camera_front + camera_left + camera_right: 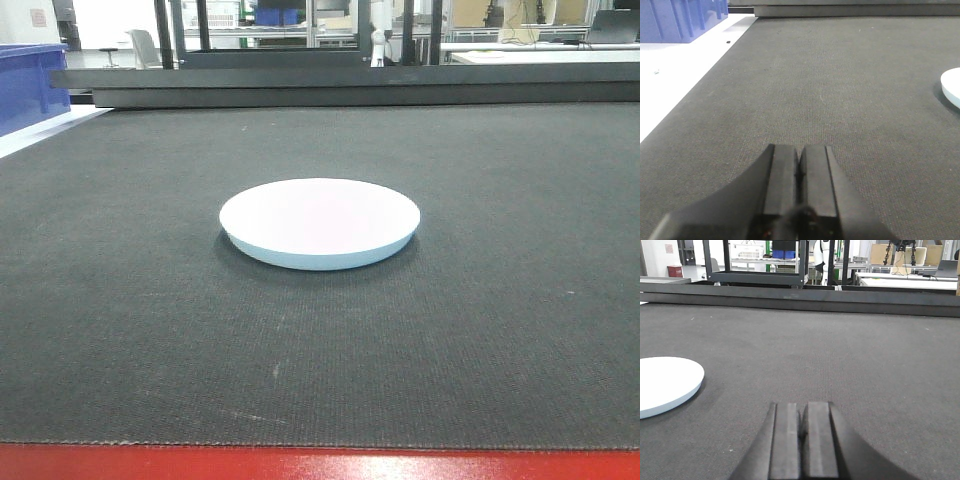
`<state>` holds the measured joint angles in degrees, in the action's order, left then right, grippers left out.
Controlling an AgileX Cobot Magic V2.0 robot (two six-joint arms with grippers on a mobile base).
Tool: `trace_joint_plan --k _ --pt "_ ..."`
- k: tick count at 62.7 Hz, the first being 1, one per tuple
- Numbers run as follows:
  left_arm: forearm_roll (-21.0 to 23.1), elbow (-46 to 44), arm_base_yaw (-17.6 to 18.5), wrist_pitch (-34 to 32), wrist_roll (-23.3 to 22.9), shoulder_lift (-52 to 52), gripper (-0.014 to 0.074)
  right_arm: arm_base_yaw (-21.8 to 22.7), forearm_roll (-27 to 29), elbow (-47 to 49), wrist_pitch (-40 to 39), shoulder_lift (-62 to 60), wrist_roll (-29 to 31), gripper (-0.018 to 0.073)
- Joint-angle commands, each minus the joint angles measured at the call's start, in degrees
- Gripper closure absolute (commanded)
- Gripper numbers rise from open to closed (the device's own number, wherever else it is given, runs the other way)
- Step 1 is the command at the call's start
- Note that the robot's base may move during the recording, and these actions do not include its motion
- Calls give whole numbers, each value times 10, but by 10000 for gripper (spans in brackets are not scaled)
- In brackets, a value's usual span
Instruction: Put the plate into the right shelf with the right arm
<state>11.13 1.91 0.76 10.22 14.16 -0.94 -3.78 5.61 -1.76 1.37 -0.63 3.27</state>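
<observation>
Right end effector (801, 409) closed, plate (664, 385) apart, front-left

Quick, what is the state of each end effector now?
Left end effector: closed, holding nothing.
Right end effector: closed, holding nothing.

Bright, even indoor light from above. The plate (320, 222) is nearly overexposed and casts a soft shadow on the worktop (500, 330). Background slightly soft.
</observation>
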Motion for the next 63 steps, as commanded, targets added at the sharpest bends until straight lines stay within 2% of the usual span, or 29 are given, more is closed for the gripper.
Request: trace_joint_plan --k 1,31,52,57,63 --pt "4 4 4 -48 -2 -7 643 1 0 5 -55 -7 1 535" --pt "4 4 4 -48 -2 -7 643 1 0 5 -55 -7 1 535" --pt "4 4 4 -48 -2 -7 643 1 0 14 -96 -7 -3 535" --pt "4 4 4 -48 -2 -7 643 1 1 64 -36 -3 -16 535" --pt "4 4 4 -48 -2 -7 643 1 1 148 82 27 -17 522"
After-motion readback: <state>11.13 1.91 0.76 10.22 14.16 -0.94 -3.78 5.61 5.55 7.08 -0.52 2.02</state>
